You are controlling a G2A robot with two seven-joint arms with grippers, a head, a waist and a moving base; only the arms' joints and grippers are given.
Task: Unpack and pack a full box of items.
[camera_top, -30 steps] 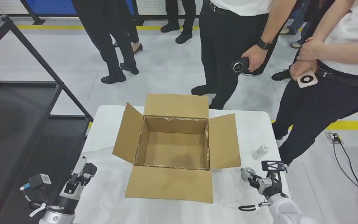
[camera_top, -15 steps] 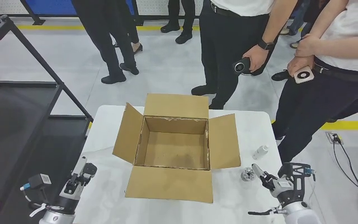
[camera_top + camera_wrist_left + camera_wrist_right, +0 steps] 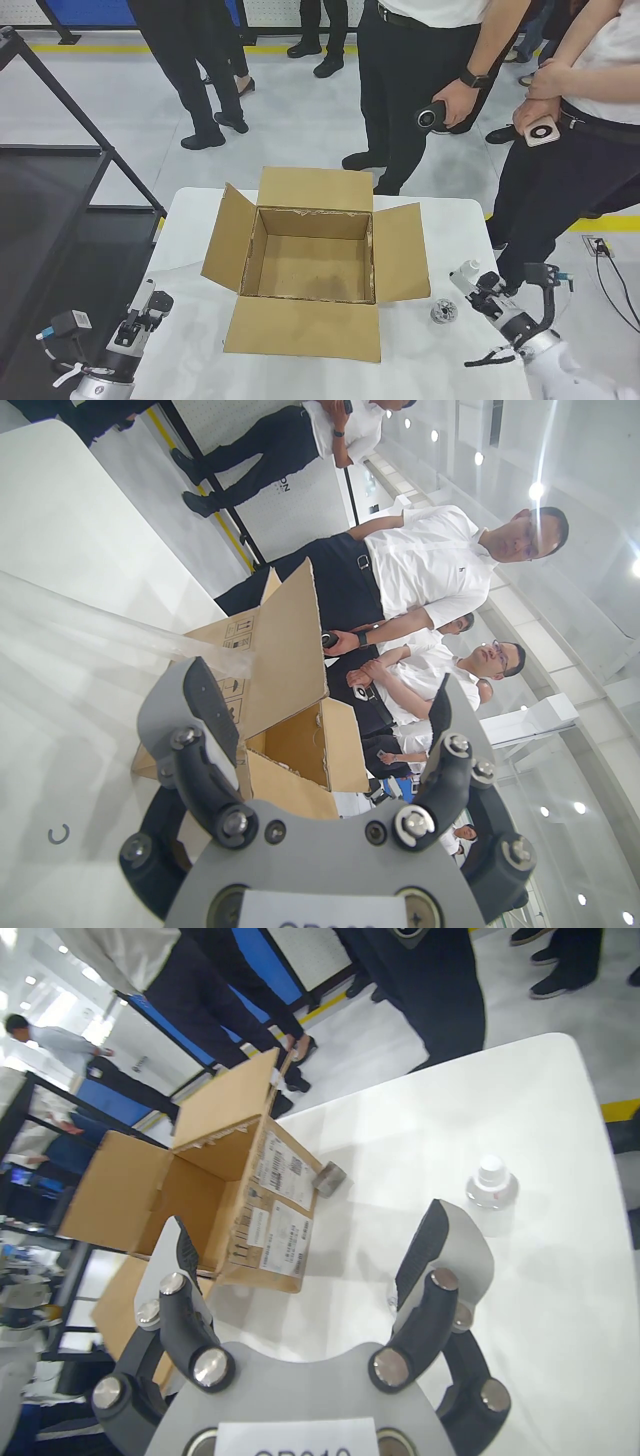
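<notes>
Matt brown cardboard box (image 3: 310,222) on a smooth white table (image 3: 440,225); clear plastic bottle (image 3: 490,1188), dull metal piece (image 3: 330,1178).

Left claw (image 3: 320,685), right claw (image 3: 307,1220): grey fingers (image 3: 465,1238) are wearing black ribbed pads (image 3: 210,700); black links (image 3: 185,1323) behind are showing silver screws (image 3: 210,1363); white label (image 3: 297,1438) sitting at each base.

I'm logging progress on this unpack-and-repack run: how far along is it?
Done: the box stands open and looks empty, with a bottle and a grey metal piece out on the table beside it. In hand: nothing; the right gripper is open near the bottle, the left gripper open across the box. Left: packing both back.
</notes>
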